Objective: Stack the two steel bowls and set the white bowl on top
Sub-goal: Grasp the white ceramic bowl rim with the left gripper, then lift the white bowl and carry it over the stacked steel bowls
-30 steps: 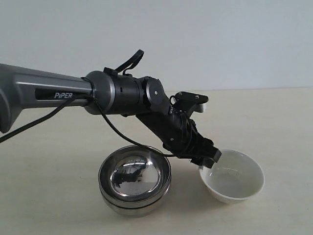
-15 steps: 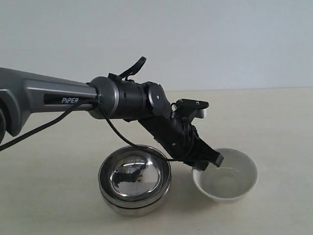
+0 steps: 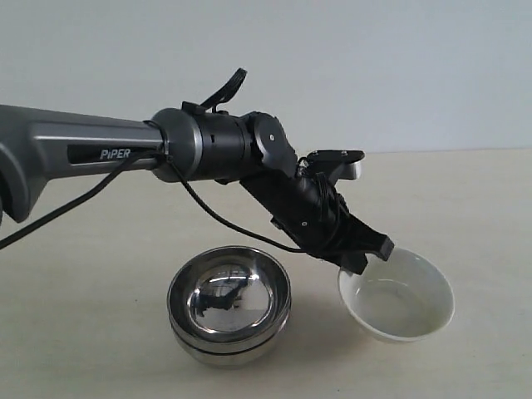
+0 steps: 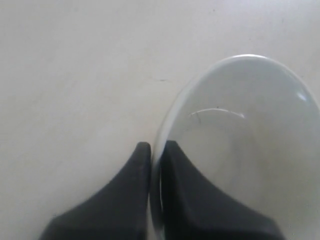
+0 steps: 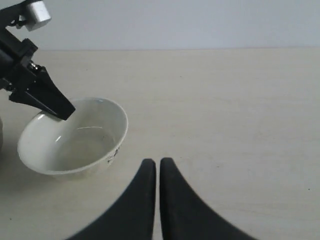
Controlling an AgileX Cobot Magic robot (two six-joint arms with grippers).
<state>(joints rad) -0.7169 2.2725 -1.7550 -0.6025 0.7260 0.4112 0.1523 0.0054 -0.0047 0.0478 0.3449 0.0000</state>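
The two steel bowls (image 3: 229,303) sit nested one inside the other on the table, at the left of the exterior view. Right of them is the white bowl (image 3: 399,301), slightly tilted and low over the table. My left gripper (image 3: 366,254) is shut on its far-left rim. In the left wrist view the thin rim runs between the two fingertips of the left gripper (image 4: 156,146), one finger inside the white bowl (image 4: 250,140) and one outside. In the right wrist view my right gripper (image 5: 157,162) is shut on nothing, apart from the white bowl (image 5: 75,137).
The beige table (image 3: 465,216) runs back to a pale wall. The left arm (image 3: 208,154) stretches across above the steel bowls. The left gripper (image 5: 52,102) shows at the edge of the right wrist view.
The left jaws have closed onto the white bowl's rim. The bowl has shifted and tipped a little with the gripper. The stacked steel bowls have not moved.
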